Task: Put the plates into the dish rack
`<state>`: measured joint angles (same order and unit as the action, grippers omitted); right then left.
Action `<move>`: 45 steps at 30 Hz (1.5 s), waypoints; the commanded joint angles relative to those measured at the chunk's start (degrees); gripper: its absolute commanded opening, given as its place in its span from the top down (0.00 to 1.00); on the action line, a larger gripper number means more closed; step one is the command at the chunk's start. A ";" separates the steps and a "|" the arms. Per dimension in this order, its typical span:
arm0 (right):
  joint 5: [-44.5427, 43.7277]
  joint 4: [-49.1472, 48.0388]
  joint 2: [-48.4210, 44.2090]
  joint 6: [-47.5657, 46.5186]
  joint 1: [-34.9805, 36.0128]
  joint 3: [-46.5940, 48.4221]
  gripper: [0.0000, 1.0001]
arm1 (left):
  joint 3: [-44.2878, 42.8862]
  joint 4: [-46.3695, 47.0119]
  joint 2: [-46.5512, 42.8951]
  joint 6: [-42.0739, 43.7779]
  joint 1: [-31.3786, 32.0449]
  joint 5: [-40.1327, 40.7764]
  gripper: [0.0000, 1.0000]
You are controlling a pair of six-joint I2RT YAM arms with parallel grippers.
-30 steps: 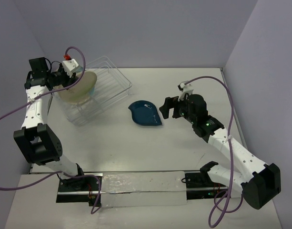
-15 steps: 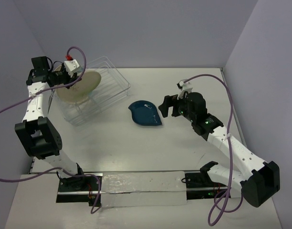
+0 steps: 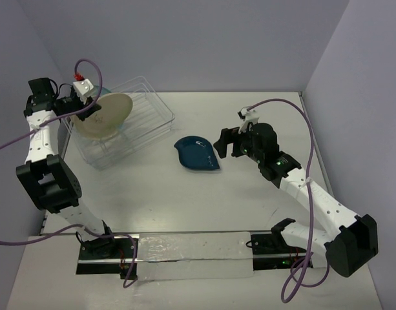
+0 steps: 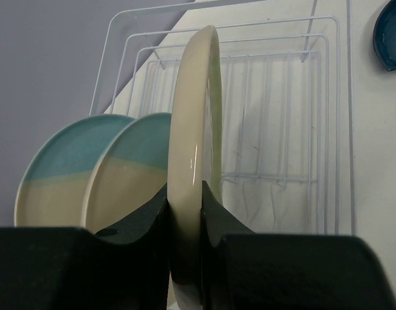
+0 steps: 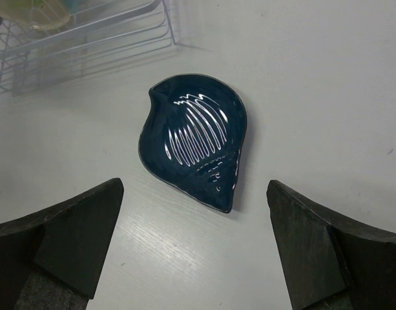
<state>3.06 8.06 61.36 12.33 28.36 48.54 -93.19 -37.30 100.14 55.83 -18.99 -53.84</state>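
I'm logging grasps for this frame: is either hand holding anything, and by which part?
The left hand pinches the cream plate by its rim, at the dish rack. The right hand is open and empty.

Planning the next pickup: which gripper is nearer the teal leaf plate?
Right. The right gripper hovers open beside the leaf plate; the left gripper holds a cream plate at the rack.

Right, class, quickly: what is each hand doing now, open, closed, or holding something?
Left hand: closed on the cream plate, held on edge.
Right hand: open, empty, above the dark-teal leaf plate.
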 commanded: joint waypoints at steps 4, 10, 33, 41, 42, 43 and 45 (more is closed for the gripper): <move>2.31 -0.59 1.94 -0.73 0.21 4.12 0.01 | -6.86 -3.30 2.92 13.56 -3.51 2.93 1.00; 3.35 -0.68 3.54 -0.73 0.21 5.64 0.01 | -8.61 -2.00 -0.70 14.91 -3.67 -0.18 1.00; 7.05 -2.33 1.83 -1.88 0.28 4.27 0.01 | -3.52 -17.25 -14.54 30.38 -3.01 4.07 1.00; 8.54 -2.52 3.84 -1.78 0.29 5.24 0.01 | 4.07 -10.85 -15.09 28.01 -2.46 7.09 1.00; 8.62 -2.52 4.10 -1.78 0.29 5.33 0.01 | 4.15 -10.78 -14.82 27.86 -2.38 7.08 1.00; 8.56 -2.83 4.43 -1.63 0.29 5.49 0.01 | 4.55 -9.84 -14.64 27.61 -2.37 7.01 1.00; 8.72 -3.66 4.80 -1.47 0.29 5.39 0.01 | 4.74 -8.58 -14.12 27.06 -2.41 7.35 1.00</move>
<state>11.03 7.53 65.36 11.05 28.36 52.18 -86.99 -55.30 87.31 81.03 -21.62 -43.34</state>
